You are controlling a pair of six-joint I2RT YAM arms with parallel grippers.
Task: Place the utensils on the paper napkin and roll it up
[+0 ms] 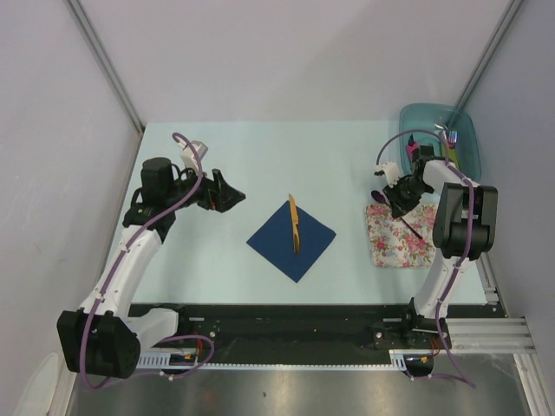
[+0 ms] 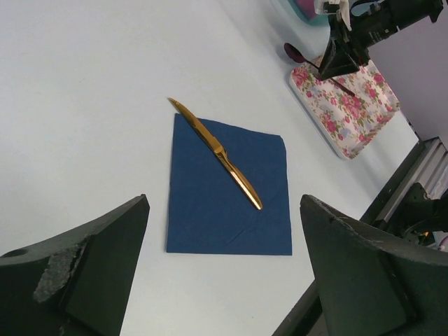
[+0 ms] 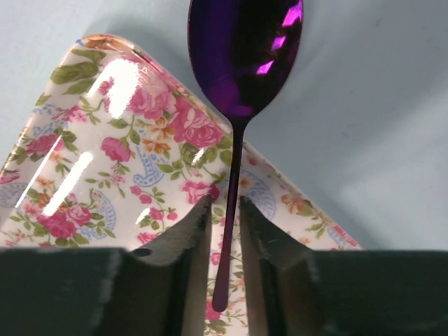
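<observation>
The navy paper napkin (image 1: 291, 238) lies in the middle of the table, also in the left wrist view (image 2: 231, 196). The shiny gold knife (image 1: 295, 224) lies along it, its tip past the far corner (image 2: 218, 154). My left gripper (image 1: 227, 196) is open and empty, left of the napkin (image 2: 224, 201). The purple spoon (image 3: 241, 56) lies on the floral tray (image 3: 105, 140), its bowl over the tray's corner (image 1: 379, 196). My right gripper (image 3: 225, 206) straddles the spoon's thin handle, jaws narrowly apart with a slim gap on each side.
A teal bin (image 1: 466, 130) at the back right holds pink-handled and green-handled cutlery. The floral tray (image 1: 401, 241) sits right of the napkin. Grey walls close in the table at the back and both sides. A rail runs along the near edge.
</observation>
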